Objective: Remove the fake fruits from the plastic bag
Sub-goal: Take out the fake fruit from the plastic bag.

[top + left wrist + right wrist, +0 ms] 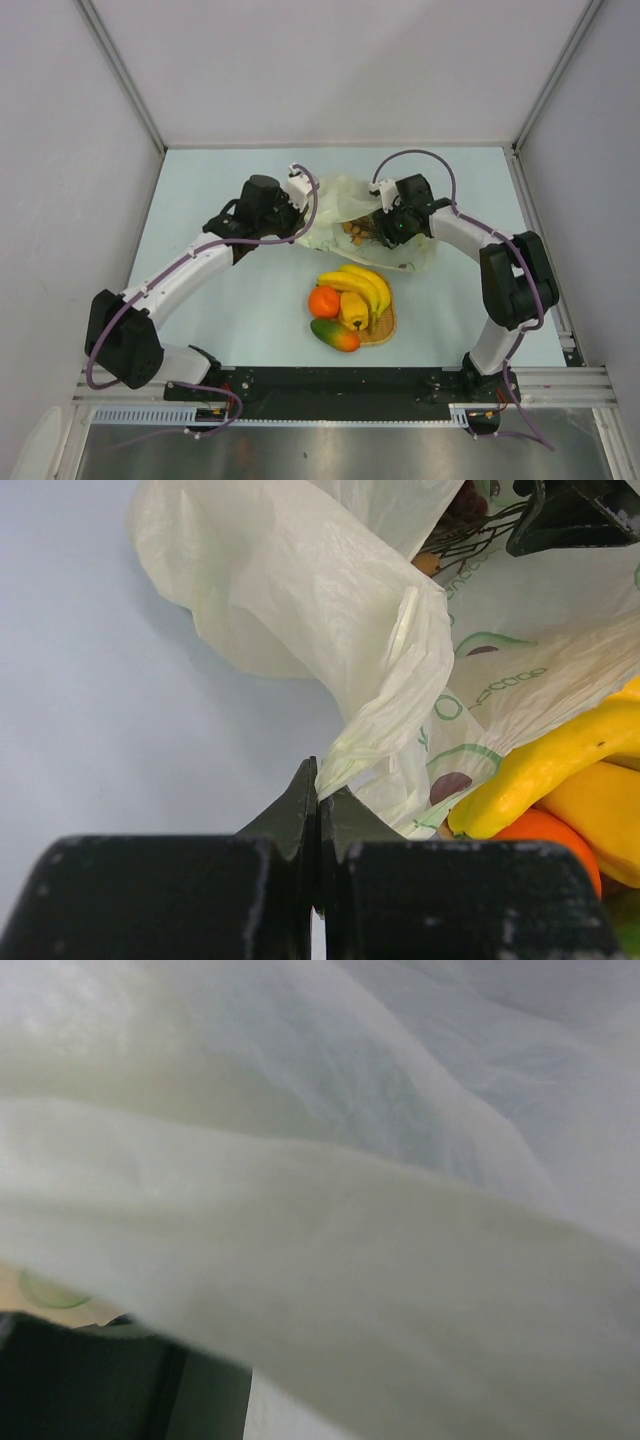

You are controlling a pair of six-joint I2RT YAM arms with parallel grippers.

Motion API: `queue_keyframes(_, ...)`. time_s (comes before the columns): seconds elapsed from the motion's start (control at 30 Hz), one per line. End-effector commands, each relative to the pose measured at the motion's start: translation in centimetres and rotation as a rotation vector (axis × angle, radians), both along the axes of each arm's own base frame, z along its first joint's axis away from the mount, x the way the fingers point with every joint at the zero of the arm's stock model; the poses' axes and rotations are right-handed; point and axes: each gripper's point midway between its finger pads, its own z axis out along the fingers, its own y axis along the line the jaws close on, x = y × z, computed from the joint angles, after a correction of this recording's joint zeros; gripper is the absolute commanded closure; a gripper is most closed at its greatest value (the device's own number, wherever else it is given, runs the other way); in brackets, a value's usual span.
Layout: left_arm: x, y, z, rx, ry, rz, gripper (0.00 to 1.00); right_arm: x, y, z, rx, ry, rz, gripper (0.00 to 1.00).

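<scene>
The pale yellow-green plastic bag [345,200] lies crumpled at mid-table with its mouth towards the arms. My left gripper [301,226] is shut on a twisted strip of the bag's edge [365,750] and holds it up. My right gripper [386,231] reaches into the bag's mouth beside a brown nut-like cluster [352,232] and dark grapes [468,508]. Bag film [350,1260] fills the right wrist view and hides part of its jaws. A banana bunch [362,285], an orange [323,301], a yellow pepper-like fruit [353,310] and a red-green mango [335,335] lie outside the bag.
The fruits outside the bag rest on and around a woven orange mat [385,325] in front of it. Pale walls enclose the table on three sides. Both arm bases stand on the black rail [340,385] at the near edge.
</scene>
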Motion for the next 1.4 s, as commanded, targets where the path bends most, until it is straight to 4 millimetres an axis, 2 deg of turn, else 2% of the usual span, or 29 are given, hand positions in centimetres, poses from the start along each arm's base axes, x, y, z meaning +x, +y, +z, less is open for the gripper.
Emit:
queue_keyframes(0.0, 1.6, -0.9, 2.9, -0.024, -0.085, -0.015, 1.00, 2.4, -0.6, 0.4, -0.098, -0.103, 0.021, 0.47)
queue_keyframes(0.07, 1.8, -0.9, 3.2, -0.018, -0.101, -0.014, 1.00, 2.3, -0.6, -0.1, -0.156, -0.110, 0.056, 0.46)
queue_keyframes(0.17, 2.2, -0.8, 3.5, -0.005, -0.121, -0.014, 1.00, 1.6, -0.7, -0.4, -0.162, -0.083, 0.061, 0.50)
queue_keyframes(0.27, 2.3, -0.7, 3.6, -0.001, -0.128, -0.014, 1.00, 1.3, -0.4, 0.0, -0.149, -0.081, 0.084, 0.69)
queue_keyframes(0.3, 2.2, -0.7, 3.6, 0.001, -0.128, -0.016, 1.00, 1.3, -0.4, 0.5, -0.144, -0.093, 0.091, 0.80)
queue_keyframes(0.37, 2.3, -0.6, 3.4, 0.011, -0.130, -0.013, 1.00, 1.2, -0.1, 1.3, -0.146, -0.116, 0.123, 0.89)
queue_keyframes(0.4, 2.2, -0.4, 3.1, 0.018, -0.123, -0.009, 1.00, 1.1, 0.0, 2.0, -0.147, -0.132, 0.135, 0.98)
queue_keyframes(0.43, 2.4, -0.4, 3.0, 0.022, -0.124, -0.006, 1.00, 0.9, 0.2, 2.4, -0.147, -0.140, 0.152, 1.00)
queue_keyframes(0.67, 2.8, -0.4, 2.4, 0.034, -0.112, 0.005, 1.00, -0.9, 0.3, 5.9, -0.112, -0.177, 0.222, 1.00)
queue_keyframes(0.87, 4.5, 0.3, 2.7, 0.072, -0.159, 0.059, 1.00, -3.0, -0.2, 9.0, -0.079, -0.209, 0.290, 1.00)
queue_keyframes(0.97, 4.8, 0.3, 3.0, 0.069, -0.164, 0.068, 1.00, -4.7, -0.2, 10.3, -0.057, -0.213, 0.345, 1.00)
queue_keyframes(1.1, 4.6, -0.4, 3.8, 0.056, -0.165, 0.028, 1.00, -7.8, -0.7, 10.6, -0.027, -0.138, 0.397, 1.00)
queue_keyframes(1.23, 4.9, -0.3, 4.2, 0.072, -0.196, 0.016, 1.00, -9.5, -1.3, 11.4, -0.022, -0.159, 0.395, 1.00)
queue_keyframes(1.37, 5.0, 0.1, 4.6, 0.082, -0.219, 0.030, 1.00, -11.2, -1.9, 14.4, -0.017, -0.247, 0.384, 1.00)
